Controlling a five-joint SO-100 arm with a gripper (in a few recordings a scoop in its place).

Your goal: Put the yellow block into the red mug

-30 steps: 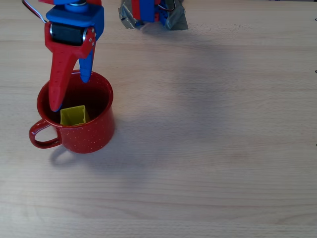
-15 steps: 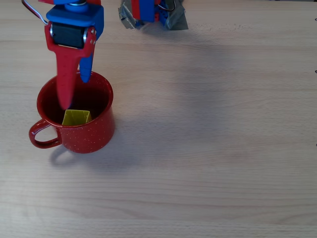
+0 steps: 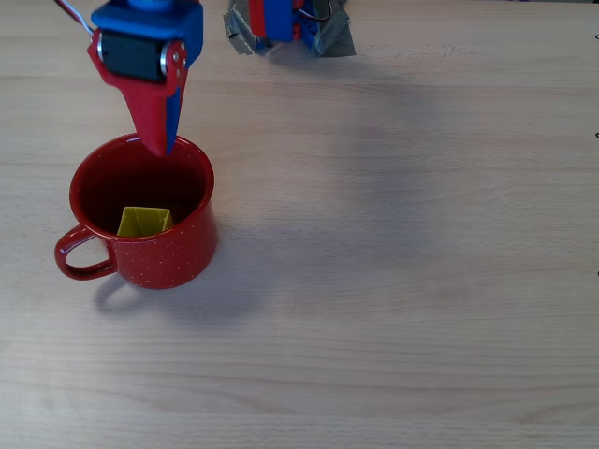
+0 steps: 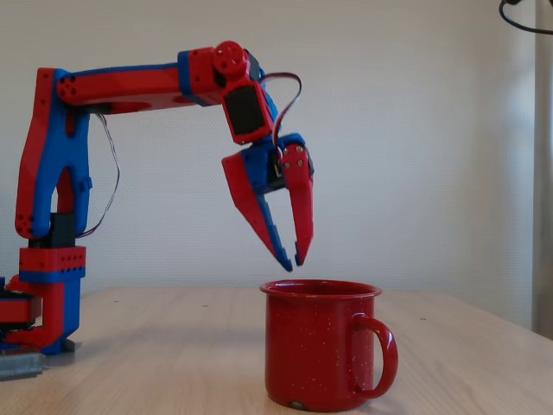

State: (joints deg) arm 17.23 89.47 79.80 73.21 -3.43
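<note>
yellow block [image 3: 143, 221] sitting inside the red mug [image 3: 178, 251], low against the near wall as seen from overhead, tilted a little, free of any grip; mug standing upright on the wooden table [image 3: 402, 281] toward the left, handle pointing left in the overhead view and right in the fixed view; gripper [image 4: 290, 258] hanging just above the mug's far rim, tips clear of the rim with a sliver of air between, fingers nearly closed to a narrow gap at the tips and holding nothing.

judging from this, placing looks done and only the withdrawal left; best done by going straight up first, away from the rim, before swinging back toward the base [image 4: 43, 320] at the left of the fixed view; no sideways sweep while the tips sit this low, since a brush against the far rim could nudge or tip the mug; no need to open wider or reach in again, block already resting at the bottom; slow and steady on the lift, wrist kept as it is, so the long red finger [image 4: 301, 207] stays clear of the lip; once well above the mug, free to fold back; worth a last look from overhead to confirm block settled and mug unmoved.
</note>
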